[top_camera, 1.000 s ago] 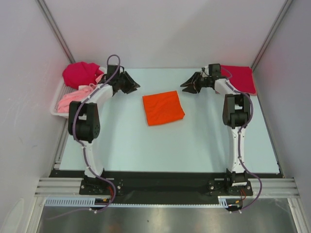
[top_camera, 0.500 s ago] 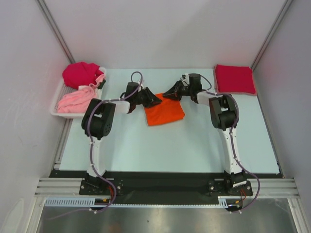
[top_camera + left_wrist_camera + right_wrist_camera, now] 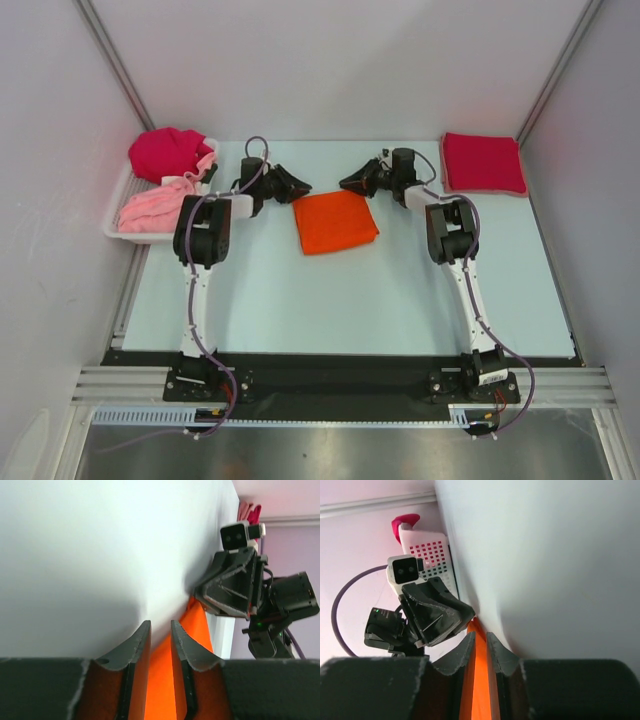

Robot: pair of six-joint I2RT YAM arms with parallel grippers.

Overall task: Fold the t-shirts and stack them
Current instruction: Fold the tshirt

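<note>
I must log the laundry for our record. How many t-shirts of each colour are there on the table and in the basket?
Orange: 1, the orange t-shirt
Red: 2, the folded red t-shirt and the bunched red t-shirt in the basket
Pink: 1, the pink t-shirt in the basket
Total: 4

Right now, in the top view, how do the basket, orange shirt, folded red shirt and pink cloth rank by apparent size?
1. basket, largest
2. orange shirt and folded red shirt: they look about alike, so I do not rank them
3. pink cloth, smallest
</note>
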